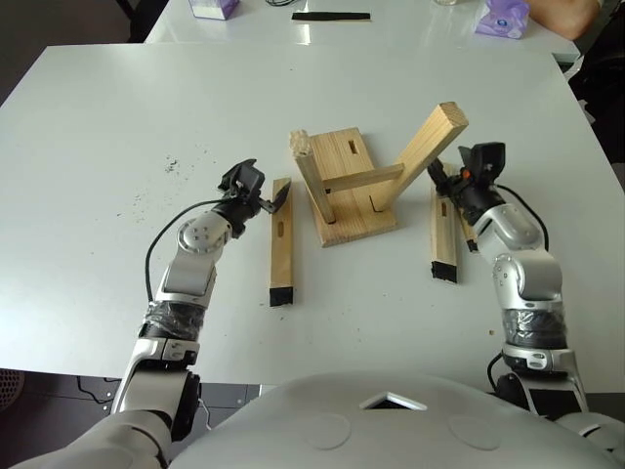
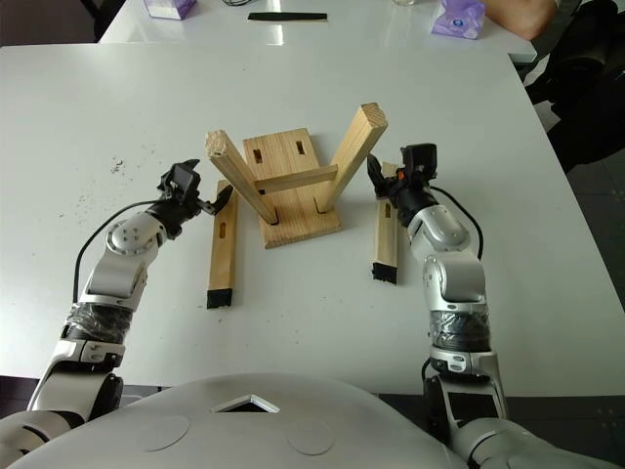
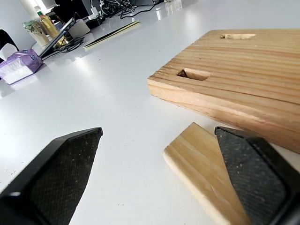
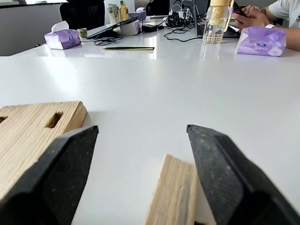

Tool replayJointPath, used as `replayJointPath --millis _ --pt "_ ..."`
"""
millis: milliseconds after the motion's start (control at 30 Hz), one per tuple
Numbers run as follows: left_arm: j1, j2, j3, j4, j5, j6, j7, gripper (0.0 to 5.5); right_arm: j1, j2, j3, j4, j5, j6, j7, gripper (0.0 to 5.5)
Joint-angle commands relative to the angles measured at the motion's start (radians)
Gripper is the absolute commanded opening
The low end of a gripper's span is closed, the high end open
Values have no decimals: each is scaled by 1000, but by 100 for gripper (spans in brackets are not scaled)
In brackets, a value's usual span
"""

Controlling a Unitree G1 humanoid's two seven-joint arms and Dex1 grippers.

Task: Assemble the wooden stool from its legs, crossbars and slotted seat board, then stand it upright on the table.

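On the white table (image 1: 117, 147), your left gripper (image 3: 158, 133) sits low with its jaws spread wide, one pad (image 3: 65, 173) on bare tabletop and the other pad (image 3: 251, 173) over the far end of a loose leg (image 1: 281, 244). That leg lies flat, running toward you, just left of the seat board (image 1: 347, 147); a few dark specks (image 1: 171, 164) dot the table farther left.

The seat board lies flat in the middle of the table, slots up. Two legs stand in it: the left upright leg (image 1: 314, 181) leans away to the left, the right upright leg (image 1: 430, 142) leans out to the right, and a crossbar (image 1: 363, 179) joins them above the board.

Just right of the board, a second loose leg (image 1: 444, 239) lies flat, also running toward you. Your right gripper (image 4: 141, 131) hovers at that leg's far end, jaws apart and holding nothing, close beside the right upright leg but not touching it. The stool is part-built and not yet upright.
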Motion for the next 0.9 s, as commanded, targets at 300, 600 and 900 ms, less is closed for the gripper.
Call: replayJointPath --millis 300,600,900 --pt "52 125 -130 196 203 -191 -27 446 96 -113 69 276 -241 -244 37 349" --pt "16 218 -125 348 199 -269 -45 446 172 -138 11 345 -248 -334 27 349" --pt "-26 255 -108 378 148 -364 -112 446 199 -174 -30 338 -252 -357 30 349"
